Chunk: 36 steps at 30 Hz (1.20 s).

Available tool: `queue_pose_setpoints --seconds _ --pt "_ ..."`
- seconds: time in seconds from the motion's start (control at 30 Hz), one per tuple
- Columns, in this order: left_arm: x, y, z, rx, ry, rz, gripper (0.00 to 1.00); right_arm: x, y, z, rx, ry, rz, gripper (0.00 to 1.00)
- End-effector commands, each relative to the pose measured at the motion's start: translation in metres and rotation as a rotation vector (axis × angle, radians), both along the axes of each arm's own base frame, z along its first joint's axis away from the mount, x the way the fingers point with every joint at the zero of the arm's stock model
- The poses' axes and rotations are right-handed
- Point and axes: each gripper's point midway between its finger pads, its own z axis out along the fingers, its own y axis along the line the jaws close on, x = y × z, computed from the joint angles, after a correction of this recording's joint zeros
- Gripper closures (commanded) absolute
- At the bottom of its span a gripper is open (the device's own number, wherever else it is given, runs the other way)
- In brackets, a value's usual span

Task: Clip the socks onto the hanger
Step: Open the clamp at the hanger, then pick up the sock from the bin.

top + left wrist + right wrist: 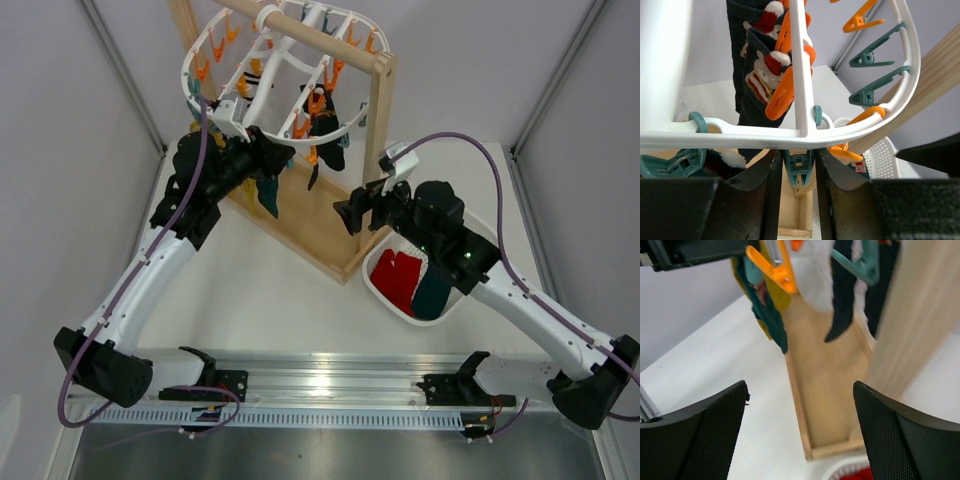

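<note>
- Toward the far-left corner of the white table (270, 300): reaches up with the left gripper (798, 161) to the near rim of the white plastic oval-ring hanger (740, 136); pinches a teal plastic peg (799, 169) between closely set fingers (765, 195), just under the ring.
- Just below and slightly left of that: hangs a teal fabric sock (268, 192) from the ring, with a yellow sock (777, 295) half hidden behind it in the right wrist view.
- Further along the ring: holds navy socks with Santa figures (757, 65), clipped under orange plastic pegs (785, 90).
- Across the far middle: stands as a light wooden rack frame (382, 130), carrying the hanger from its top bar, with the tray-like wooden base (825, 390) running diagonally toward the right edge.
- Just off the near end of that base: hovers with the right gripper (800, 390), fingers (705, 435) spread wide and nothing between them.
- Toward the right edge: sits as a white perforated plastic basket (383, 303) just beside the base's near corner; contains a red sock (395, 280) and a dark teal sock (432, 292) side by side, partly under the right arm.
</note>
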Motion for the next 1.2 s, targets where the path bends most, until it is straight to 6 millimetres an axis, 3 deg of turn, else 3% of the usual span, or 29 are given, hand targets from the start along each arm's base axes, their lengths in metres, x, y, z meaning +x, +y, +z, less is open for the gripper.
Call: queue_pose_setpoints --seconds 0.0,0.1,0.13,0.33,0.37,0.43,0.47,0.67,0.9,1.07,1.17 --pt "0.021 0.011 0.020 -0.010 -0.107 0.088 0.82 -0.001 -0.043 -0.022 -0.024 0.111 -0.201 0.11" --pt "0.026 0.007 0.021 -0.010 -0.133 0.085 0.82 0.003 -0.079 -0.046 -0.048 0.190 -0.369 0.11" --pt "0.027 0.008 0.021 -0.004 -0.134 0.091 0.83 0.005 -0.096 -0.065 -0.085 0.236 -0.432 0.11" --pt "0.030 0.008 0.017 0.010 -0.125 0.108 0.88 0.015 -0.177 -0.134 -0.082 0.455 -0.742 0.15" --pt "0.030 0.009 0.016 0.012 -0.123 0.113 0.88 0.013 -0.185 -0.155 -0.101 0.498 -0.770 0.15" --pt "0.029 0.010 0.017 0.014 -0.123 0.116 0.89 0.016 -0.193 -0.178 -0.083 0.572 -0.787 0.17" --pt "0.029 0.010 0.017 0.014 -0.122 0.116 0.90 0.017 -0.210 -0.194 -0.072 0.617 -0.838 0.18" --pt "0.025 0.012 0.021 0.012 -0.131 0.117 0.91 0.044 -0.254 -0.245 -0.005 0.699 -1.002 0.26" --pt "0.024 0.012 0.026 0.007 -0.141 0.115 0.93 0.063 -0.282 -0.303 -0.023 0.813 -1.132 0.27" --pt "0.022 0.011 0.021 0.017 -0.117 0.105 0.93 0.060 -0.277 -0.334 -0.045 0.909 -1.106 0.27" --pt "0.021 0.011 0.023 0.011 -0.118 0.103 0.93 0.058 -0.271 -0.344 -0.057 0.944 -1.077 0.34"
